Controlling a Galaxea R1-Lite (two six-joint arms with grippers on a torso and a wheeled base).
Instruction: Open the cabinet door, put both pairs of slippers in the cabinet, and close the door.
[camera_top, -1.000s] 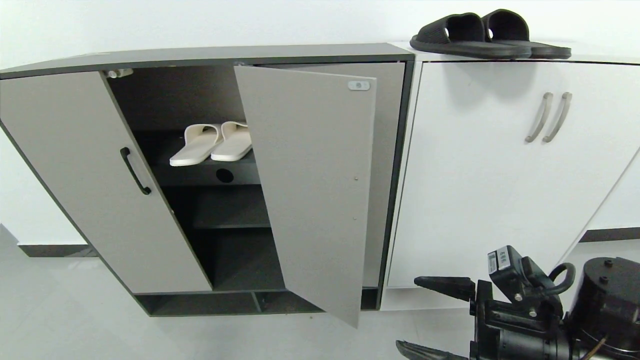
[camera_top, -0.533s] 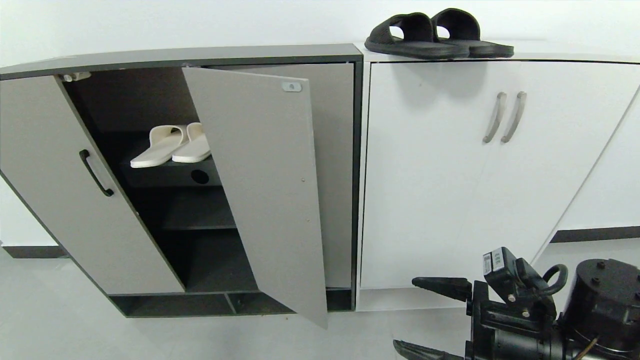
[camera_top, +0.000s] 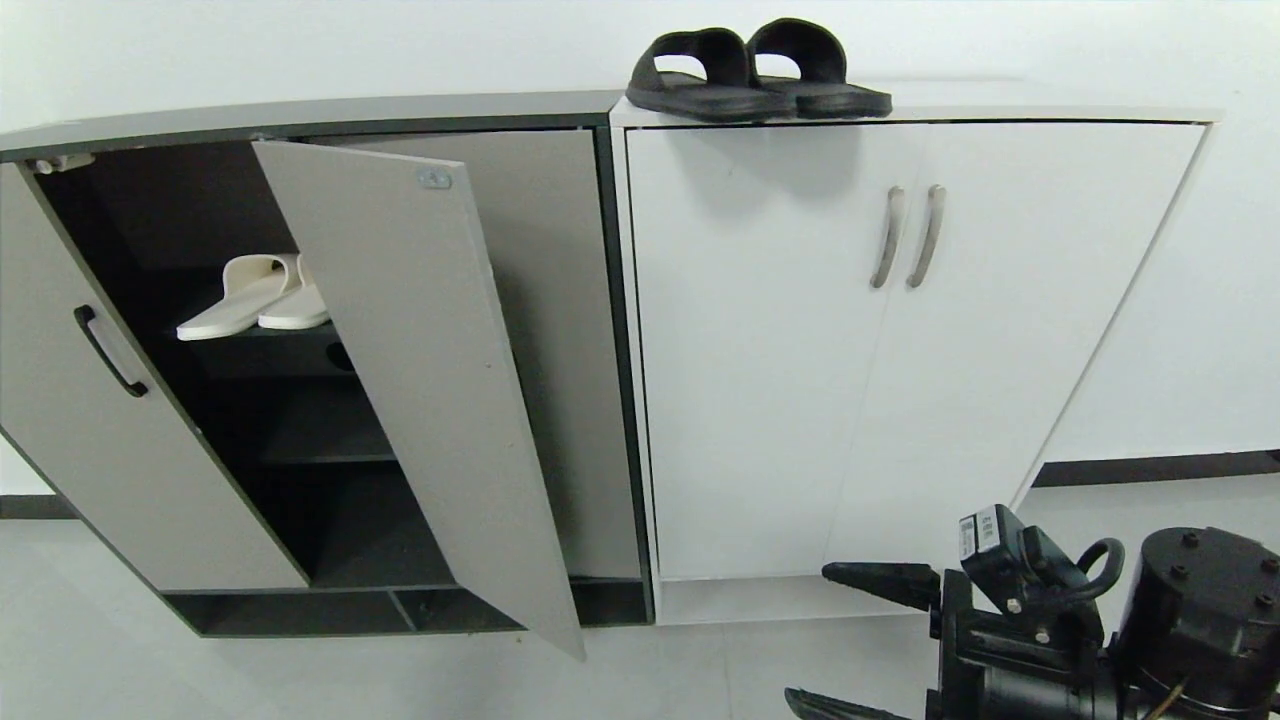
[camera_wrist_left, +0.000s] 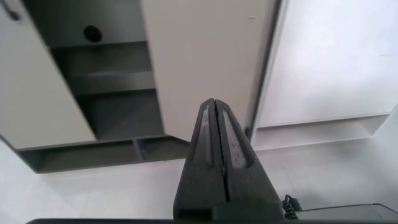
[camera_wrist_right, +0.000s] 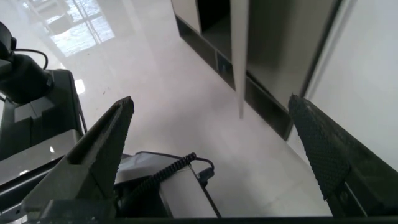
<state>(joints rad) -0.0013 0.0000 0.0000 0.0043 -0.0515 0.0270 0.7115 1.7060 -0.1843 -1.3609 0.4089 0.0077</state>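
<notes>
Between the earlier head pictures and this one the whole scene slides to the left, so the camera has moved to the right; the furniture itself has not moved. The dark grey wooden cabinet (camera_top: 310, 108) now stands well to the left of the right gripper (camera_top: 810, 632), and the tall white two-door cabinet (camera_top: 760, 350) stands straight beyond it. I judge that the robot is going toward the second pair, because the first half of the task looks done: the light grey right door (camera_top: 400, 350) of the grey cabinet hangs open, and the pair of cream-white slippers (camera_top: 255, 300) lies on an upper shelf inside, far up and left of the right gripper. The pair of black rubber slippers (camera_top: 760, 70) rests on top of the white cabinet, high above this gripper and a little to its left, well apart from it.

The right gripper has its two fingers spread wide and carries nothing. The right wrist view confirms this wide gap (camera_wrist_right: 210, 106) and adds the lower edge of the open door above the pale floor. The left wrist view adds the left gripper (camera_wrist_left: 214, 109), its fingers pressed together around nothing, pointing at the open door.
</notes>
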